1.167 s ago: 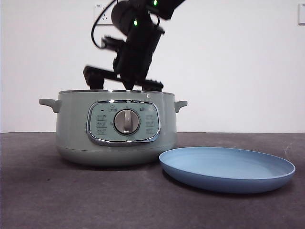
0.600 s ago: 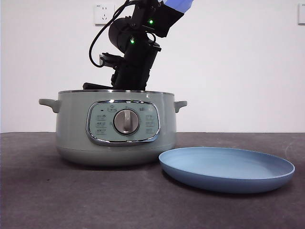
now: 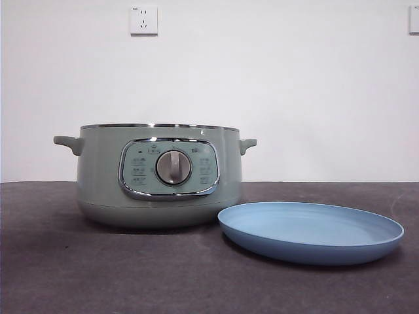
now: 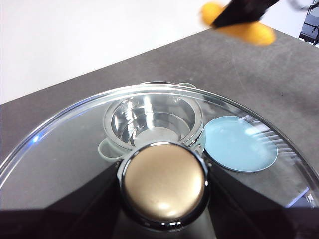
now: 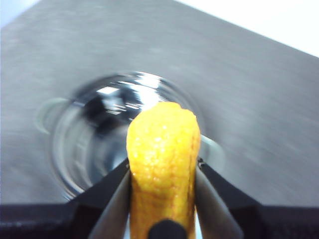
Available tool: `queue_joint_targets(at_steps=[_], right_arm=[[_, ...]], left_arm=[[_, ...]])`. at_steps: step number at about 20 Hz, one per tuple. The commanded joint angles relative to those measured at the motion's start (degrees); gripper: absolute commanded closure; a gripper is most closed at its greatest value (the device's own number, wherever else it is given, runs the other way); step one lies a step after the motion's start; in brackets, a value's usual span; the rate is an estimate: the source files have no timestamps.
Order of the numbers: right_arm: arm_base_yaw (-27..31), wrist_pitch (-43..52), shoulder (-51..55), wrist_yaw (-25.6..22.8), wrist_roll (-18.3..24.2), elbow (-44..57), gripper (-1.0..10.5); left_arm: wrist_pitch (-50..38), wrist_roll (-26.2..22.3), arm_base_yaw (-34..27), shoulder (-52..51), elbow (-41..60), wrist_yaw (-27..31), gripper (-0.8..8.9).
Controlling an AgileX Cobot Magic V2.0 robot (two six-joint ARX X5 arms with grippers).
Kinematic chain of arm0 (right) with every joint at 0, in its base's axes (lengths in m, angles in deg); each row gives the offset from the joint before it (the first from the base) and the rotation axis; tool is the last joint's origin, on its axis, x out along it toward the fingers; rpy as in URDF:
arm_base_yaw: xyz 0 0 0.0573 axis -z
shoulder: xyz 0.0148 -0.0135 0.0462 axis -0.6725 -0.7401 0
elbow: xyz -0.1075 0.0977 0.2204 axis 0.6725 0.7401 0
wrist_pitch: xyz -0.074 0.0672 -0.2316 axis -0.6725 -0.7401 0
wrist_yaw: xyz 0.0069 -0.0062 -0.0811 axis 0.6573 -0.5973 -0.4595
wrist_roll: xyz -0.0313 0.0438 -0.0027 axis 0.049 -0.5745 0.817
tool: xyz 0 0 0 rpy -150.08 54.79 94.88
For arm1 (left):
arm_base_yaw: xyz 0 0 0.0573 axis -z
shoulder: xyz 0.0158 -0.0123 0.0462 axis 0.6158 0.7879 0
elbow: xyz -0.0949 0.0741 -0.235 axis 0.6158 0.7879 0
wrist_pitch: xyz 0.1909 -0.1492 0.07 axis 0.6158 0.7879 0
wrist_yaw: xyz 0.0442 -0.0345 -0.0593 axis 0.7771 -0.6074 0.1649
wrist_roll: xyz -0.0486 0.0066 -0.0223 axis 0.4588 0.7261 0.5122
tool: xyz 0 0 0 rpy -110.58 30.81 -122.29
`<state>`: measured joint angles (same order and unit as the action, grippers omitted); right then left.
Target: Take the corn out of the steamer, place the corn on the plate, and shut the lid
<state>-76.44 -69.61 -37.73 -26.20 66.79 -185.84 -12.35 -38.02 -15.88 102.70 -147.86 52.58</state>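
The pale green steamer (image 3: 160,176) stands open on the dark table, with the light-blue plate (image 3: 311,229) beside it on the right. High above the open pot (image 5: 89,149), my right gripper (image 5: 162,172) is shut on the yellow corn (image 5: 162,144). My left gripper (image 4: 164,199) is shut on the knob (image 4: 164,181) of the glass lid (image 4: 65,149), held up in the air. Through the glass I see the steamer (image 4: 152,122) and the plate (image 4: 239,144) below. The corn (image 4: 244,27) shows blurred at that view's far edge. Neither arm appears in the front view.
A white wall with a socket (image 3: 143,19) stands behind the table. Dark tabletop (image 3: 98,268) stretches in front of the steamer and plate.
The arm that reached down into the steamer has risen out of the front view, carrying the corn. The steamer and plate have not moved.
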Motion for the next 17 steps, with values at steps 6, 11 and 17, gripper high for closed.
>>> queue_joint_targets(at_steps=[6, 11, 17], right_arm=[[9.27, 9.46, 14.60, 3.72, -1.77, 28.52, 9.6], [11.41, 30.21, 17.70, 10.84, -9.22, 55.21, 9.6], [10.69, 51.91, 12.02, 11.72, -18.67, 71.52, 9.6]], left_arm=[[-3.10, 0.15, -0.09, -0.55, -0.87, -0.35, 8.22], [-2.95, 0.17, -0.09, -0.55, -0.87, -0.37, 8.22], [-1.79, 0.17, -0.09, -0.55, -0.85, -0.33, 8.22]])
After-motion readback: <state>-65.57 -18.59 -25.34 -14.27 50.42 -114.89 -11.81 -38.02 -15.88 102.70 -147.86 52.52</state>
